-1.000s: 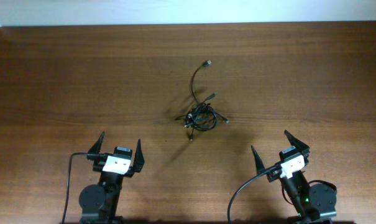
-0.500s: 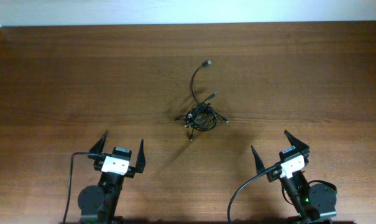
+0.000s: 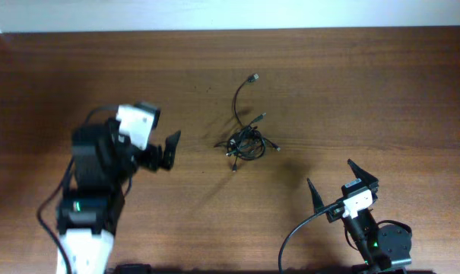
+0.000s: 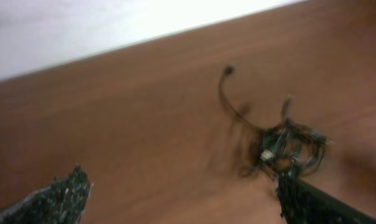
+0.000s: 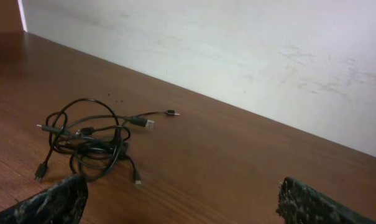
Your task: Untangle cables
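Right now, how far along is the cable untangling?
Done: nothing yet. The cables lie in one knotted clump mid-table, with several plug ends trailing free. In hand: the left gripper is out beside the clump, fingers open, empty and not touching it. The right gripper sits back, open. Left: grasp the clump and pull every cable apart.

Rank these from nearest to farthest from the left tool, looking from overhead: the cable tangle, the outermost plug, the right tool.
From the left tool:
1. Cable tangle, in the middle.
2. Outermost plug, past the tangle, farther back.
3. Right tool, over on the other side, near the front.
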{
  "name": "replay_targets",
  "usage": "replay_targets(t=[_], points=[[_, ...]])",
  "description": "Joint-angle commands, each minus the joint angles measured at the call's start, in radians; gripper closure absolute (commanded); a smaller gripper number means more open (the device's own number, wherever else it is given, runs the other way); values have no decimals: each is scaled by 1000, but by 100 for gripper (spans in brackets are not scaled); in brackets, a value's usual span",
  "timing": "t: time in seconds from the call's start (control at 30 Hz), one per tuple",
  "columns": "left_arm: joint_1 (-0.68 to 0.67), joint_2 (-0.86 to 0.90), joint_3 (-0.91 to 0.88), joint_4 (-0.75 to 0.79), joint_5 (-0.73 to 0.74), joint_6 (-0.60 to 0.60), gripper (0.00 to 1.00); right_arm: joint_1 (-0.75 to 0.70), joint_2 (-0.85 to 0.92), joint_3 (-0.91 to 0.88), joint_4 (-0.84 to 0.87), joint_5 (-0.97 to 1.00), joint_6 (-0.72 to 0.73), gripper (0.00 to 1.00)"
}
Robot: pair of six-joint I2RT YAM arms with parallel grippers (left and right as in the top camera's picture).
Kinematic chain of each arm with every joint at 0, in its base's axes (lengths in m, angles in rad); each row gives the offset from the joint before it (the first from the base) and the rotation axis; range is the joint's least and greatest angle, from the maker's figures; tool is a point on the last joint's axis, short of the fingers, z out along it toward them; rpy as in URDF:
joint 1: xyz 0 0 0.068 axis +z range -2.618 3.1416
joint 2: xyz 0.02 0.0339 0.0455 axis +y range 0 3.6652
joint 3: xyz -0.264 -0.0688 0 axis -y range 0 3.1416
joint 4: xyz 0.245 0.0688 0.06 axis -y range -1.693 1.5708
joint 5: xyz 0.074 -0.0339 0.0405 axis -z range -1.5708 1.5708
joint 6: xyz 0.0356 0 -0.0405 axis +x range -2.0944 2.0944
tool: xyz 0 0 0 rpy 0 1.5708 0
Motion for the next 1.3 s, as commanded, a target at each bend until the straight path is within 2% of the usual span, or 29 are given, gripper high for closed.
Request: replay_targets(t=[0.0, 0.07, 0.1, 0.17, 0.23, 0.3, 0.43, 0.63, 0.7, 0.77, 0.83, 0.9, 0.93, 0.97, 1.03, 1.1, 1.17, 1.27], points=[[-99, 200, 264, -123, 69, -6, 1, 6, -5, -5, -5, 1, 3, 1], [-256, 335, 364, -161, -29, -1, 1, 6, -5, -5, -5, 1, 3, 1], [-293, 374, 364, -139, -17, -3, 1, 6, -5, -5, -5, 1, 3, 1], [-323, 426, 364, -154, 124, -10, 1, 6, -5, -5, -5, 1, 3, 1], [-325, 465, 364, -152, 57, -11, 1, 6, -5, -5, -5, 1, 3, 1], [-325, 523, 364, -150, -77, -97, 0, 6, -5, -5, -5, 1, 3, 1], [-325, 643, 421, -179, -121, -153, 2, 6, -5, -5, -5, 1, 3, 1], [-373, 766, 431, -170, -65, -129, 11, 6, -5, -5, -5, 1, 3, 1], [-376, 820, 431, -144, -23, -129, 17, 6, -5, -5, 2, 2, -7, 1], [-379, 855, 431, -91, 48, -129, 27, 6, -5, -5, 10, 1, -7, 1], [-383, 895, 431, -73, 69, -129, 34, 6, -5, -5, 7, -84, 0, 1], [-386, 919, 431, -63, 70, -130, 56, 6, -5, -5, 6, -235, 0, 1], [-386, 918, 431, -57, 66, -129, 71, 6, -5, -5, 7, -247, 48, 1], [-385, 918, 431, -46, 21, -129, 100, 6, -5, 2, 11, -247, 171, 1], [-383, 907, 452, -35, -1, -130, 100, 6, -1, 59, -14, -259, 256, 1], [-383, 866, 493, -83, -2, -130, 100, 6, 34, 186, -129, -259, 263, 1], [-383, 811, 586, -195, -2, -143, 100, 6, 177, 419, -296, -255, 259, 1], [-367, 785, 718, -332, -1, -237, 100, 6, 540, 831, -626, -255, 188, 1]])
